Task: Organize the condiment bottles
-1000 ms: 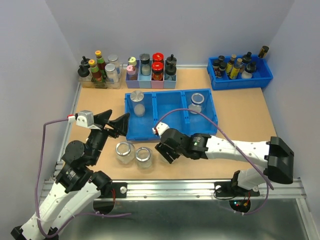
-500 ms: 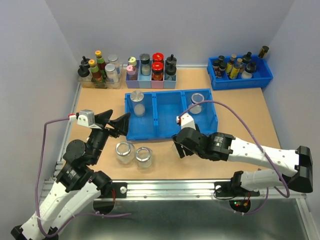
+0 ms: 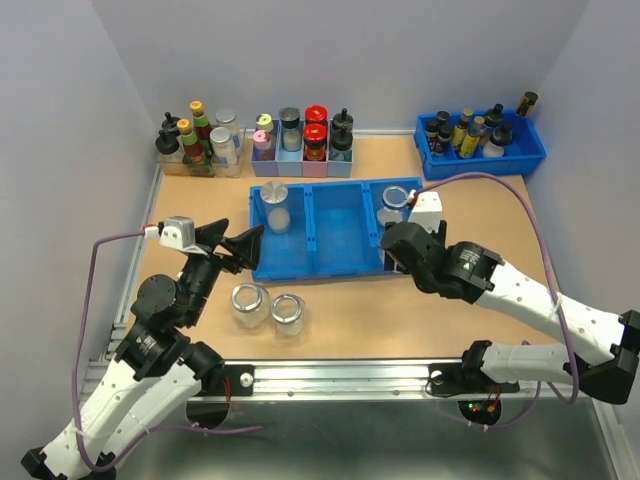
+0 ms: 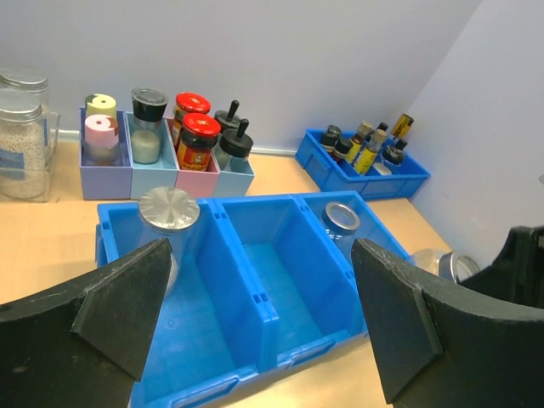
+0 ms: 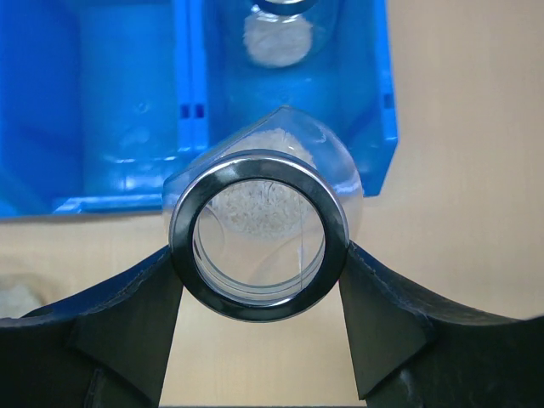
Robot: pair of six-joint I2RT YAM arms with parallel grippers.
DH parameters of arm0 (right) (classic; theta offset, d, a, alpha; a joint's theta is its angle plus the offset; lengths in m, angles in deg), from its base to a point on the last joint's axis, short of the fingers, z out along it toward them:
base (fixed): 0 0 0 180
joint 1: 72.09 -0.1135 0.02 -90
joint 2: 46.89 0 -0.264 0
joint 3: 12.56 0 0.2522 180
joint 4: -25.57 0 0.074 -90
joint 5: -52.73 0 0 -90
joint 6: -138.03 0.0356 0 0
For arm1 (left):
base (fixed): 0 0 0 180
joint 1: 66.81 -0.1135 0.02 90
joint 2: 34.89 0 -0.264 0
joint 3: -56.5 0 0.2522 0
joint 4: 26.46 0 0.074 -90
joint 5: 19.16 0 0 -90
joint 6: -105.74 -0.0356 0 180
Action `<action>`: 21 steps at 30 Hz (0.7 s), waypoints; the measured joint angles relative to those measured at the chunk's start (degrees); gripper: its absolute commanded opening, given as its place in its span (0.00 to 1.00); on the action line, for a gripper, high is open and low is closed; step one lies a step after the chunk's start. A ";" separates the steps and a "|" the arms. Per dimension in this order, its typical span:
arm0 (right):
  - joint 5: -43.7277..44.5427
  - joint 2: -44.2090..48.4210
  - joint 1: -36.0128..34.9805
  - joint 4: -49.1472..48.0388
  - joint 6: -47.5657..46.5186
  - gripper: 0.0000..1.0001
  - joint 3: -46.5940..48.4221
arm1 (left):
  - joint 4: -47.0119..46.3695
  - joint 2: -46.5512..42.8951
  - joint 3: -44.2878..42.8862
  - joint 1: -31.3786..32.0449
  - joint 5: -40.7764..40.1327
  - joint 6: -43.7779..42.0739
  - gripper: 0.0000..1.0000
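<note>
The right gripper [image 5: 259, 259] is pinching a clear glass jar [image 5: 259, 212] by its silver rim. Its two black fingers [image 5: 127, 314] are pressing on the rim at 9 and 3 o'clock, closed only as far as the rim allows. The jar's mouth is facing the wrist camera, and whitish grains are lying at its bottom. It is hanging over the near wall of the blue bin [image 5: 119, 204], at the bin's right-hand compartment. From overhead this gripper is sitting at the bin's 4 o'clock corner, and the jar cannot be made out beneath it.

The left gripper [image 4: 259, 280] is holding nothing. Its fingers [image 4: 119, 302] are spreading wide, with the bin showing between them. It is hovering at the bin's 8 o'clock corner and pointing toward 2 o'clock.

A lidded jar [image 3: 276, 205] is standing in the bin's 9 o'clock compartment, and an open jar [image 3: 395, 198] is standing in its 3 o'clock compartment. A loose jar [image 3: 248, 303] and a second loose jar [image 3: 287, 312] are standing just beside each other on the table [image 3: 480, 220], at 7 o'clock from the bin. The pastel holders [image 3: 290, 165] are sitting at 12 o'clock beyond the bin, and a small blue tray [image 3: 480, 165] of dark bottles is sitting at 2 o'clock.
</note>
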 measured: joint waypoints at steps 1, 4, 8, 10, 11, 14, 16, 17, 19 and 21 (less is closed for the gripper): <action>0.26 -0.02 1.62 -0.28 -0.50 0.00 0.00 | 0.00 0.04 0.00 0.00 0.07 0.00 0.99; -1.38 -0.02 6.97 -2.80 -2.99 0.00 0.00 | -0.02 0.20 0.00 0.00 0.15 0.02 0.99; -4.55 -0.85 13.44 -7.37 -6.75 0.00 -0.02 | 0.00 0.39 0.00 0.00 0.20 0.04 0.99; -7.08 -2.29 15.52 -9.75 -8.55 0.00 0.00 | -0.02 0.39 0.00 0.00 0.22 0.09 0.99; -8.52 -3.41 16.50 -11.04 -9.31 0.00 0.00 | -0.02 0.39 0.00 0.00 0.22 0.11 0.99; -11.63 -6.43 18.53 -13.57 -10.75 0.00 0.00 | 0.00 0.35 0.00 0.00 0.22 0.13 0.99; -13.68 -8.72 19.63 -14.91 -11.56 0.00 0.00 | 0.00 0.24 0.00 0.00 0.22 0.15 0.99; -13.99 -9.57 20.06 -15.23 -11.69 0.00 -0.02 | 0.00 0.13 0.02 0.00 0.20 0.13 0.99; -14.34 -10.80 20.76 -15.65 -12.00 0.00 0.00 | 0.00 -0.11 0.02 0.00 0.20 0.13 0.99; -14.75 -11.82 21.55 -15.98 -12.04 0.00 -0.02 | 0.00 -0.44 0.02 0.00 0.20 0.13 0.99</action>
